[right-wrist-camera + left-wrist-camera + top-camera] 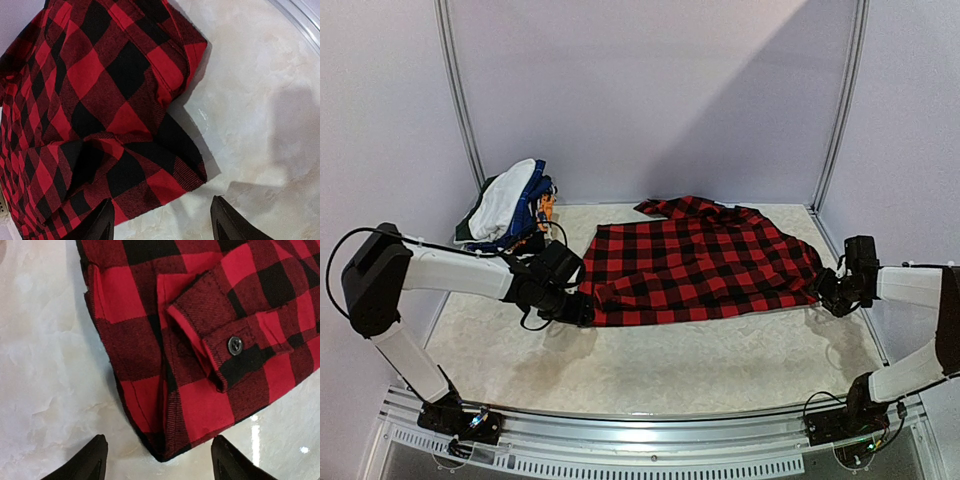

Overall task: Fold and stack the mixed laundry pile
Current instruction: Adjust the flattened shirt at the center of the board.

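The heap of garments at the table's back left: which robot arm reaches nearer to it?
Left. The left arm ends with its jaws just in front of the heap, at the plaid shirt's left edge; the right arm ends across the table at the shirt's right edge.

Left wrist view: plaid shirt (200, 340) runs past top and right edges; left claw (159, 442) fingers cropped at bottom edge. Top view: laundry pile (510, 205), lower garments hidden beneath upper ones.

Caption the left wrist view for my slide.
Open left gripper straddling a corner of the plaid shirt, its buttoned cuff lying on top, on the pale table.
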